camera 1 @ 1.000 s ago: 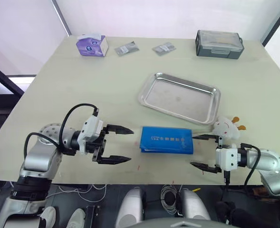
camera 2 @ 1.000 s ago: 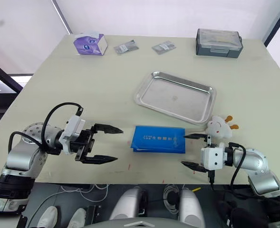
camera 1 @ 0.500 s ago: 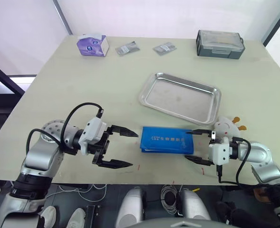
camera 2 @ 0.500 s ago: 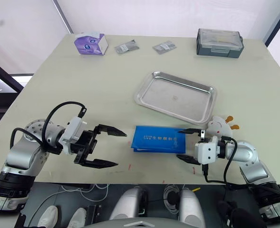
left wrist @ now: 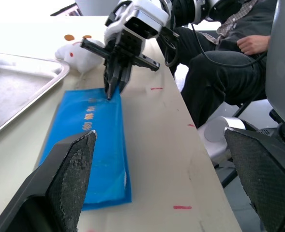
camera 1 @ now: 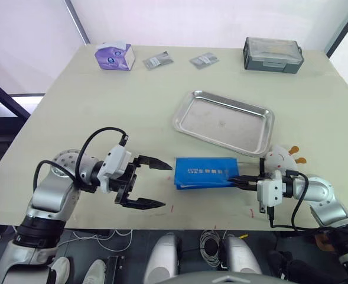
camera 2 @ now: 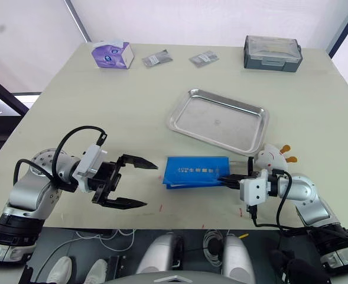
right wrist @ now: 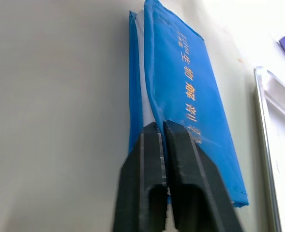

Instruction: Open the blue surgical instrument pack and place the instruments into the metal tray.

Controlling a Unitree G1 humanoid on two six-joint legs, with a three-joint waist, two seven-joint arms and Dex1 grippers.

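Blue surgical instrument pack flat near table front edge; right tool pinching its right edge; left tool wide, apart.

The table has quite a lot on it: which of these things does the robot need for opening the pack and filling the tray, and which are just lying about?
Part of the job:
- blue surgical instrument pack, closed, flat on the table
- metal tray
- right gripper, shut on the pack's edge
- left gripper, open, apart from the pack

Just lying about:
- grey lidded box
- purple tissue box
- two small packets
- plush toy

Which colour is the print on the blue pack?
Gold-orange on the blue surgical instrument pack, clearest in the right wrist view.
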